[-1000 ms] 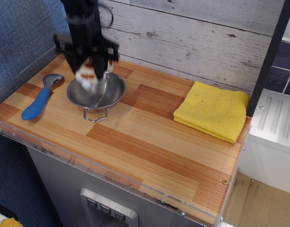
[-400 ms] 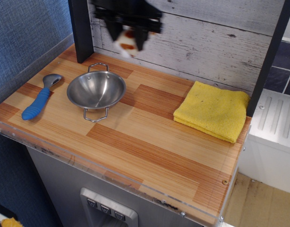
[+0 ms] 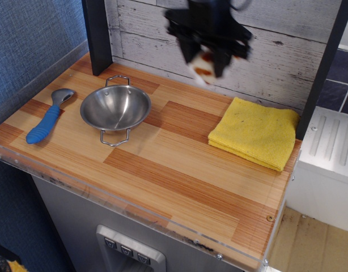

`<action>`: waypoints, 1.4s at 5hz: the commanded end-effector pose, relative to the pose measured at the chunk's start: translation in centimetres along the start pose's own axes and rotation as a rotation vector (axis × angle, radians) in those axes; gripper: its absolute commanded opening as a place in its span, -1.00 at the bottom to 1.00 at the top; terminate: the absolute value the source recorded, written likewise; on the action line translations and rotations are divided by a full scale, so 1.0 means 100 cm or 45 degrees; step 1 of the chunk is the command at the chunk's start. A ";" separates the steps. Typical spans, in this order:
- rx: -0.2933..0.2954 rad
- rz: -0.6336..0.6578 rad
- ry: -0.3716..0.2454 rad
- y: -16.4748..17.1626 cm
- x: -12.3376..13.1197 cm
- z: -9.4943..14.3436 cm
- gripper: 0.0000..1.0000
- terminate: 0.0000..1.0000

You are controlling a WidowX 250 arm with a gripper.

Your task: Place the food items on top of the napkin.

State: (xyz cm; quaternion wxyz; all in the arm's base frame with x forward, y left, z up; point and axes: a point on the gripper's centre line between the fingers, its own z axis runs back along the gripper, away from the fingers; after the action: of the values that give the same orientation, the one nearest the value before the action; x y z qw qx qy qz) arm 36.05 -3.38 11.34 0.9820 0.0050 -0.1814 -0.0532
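My gripper is high above the back of the counter, motion-blurred, shut on the food item, a small cream-white lump with orange-brown patches held between the black fingers. It hangs between the steel bowl at the left and the yellow napkin at the right. The napkin lies folded and flat near the right edge with nothing on it. The bowl stands empty.
A blue-handled spoon lies left of the bowl. A black post stands at the back left and another at the right. A grey plank wall runs behind the counter. The counter's front edge has a clear strip.
The gripper lifted the food item out of the bowl and carried it up and to the right, from over the bowl to about midway toward the napkin.
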 end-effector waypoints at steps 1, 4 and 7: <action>-0.041 -0.143 0.023 -0.044 -0.009 -0.021 -1.00 -1.00; -0.030 -0.201 0.132 -0.059 -0.004 -0.068 -1.00 -1.00; -0.038 -0.086 0.171 -0.042 -0.006 -0.060 1.00 -1.00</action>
State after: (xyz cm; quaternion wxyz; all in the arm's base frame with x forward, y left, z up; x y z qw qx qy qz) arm 38.38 -7.83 2.77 0.9921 -0.0002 -0.0833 -0.0935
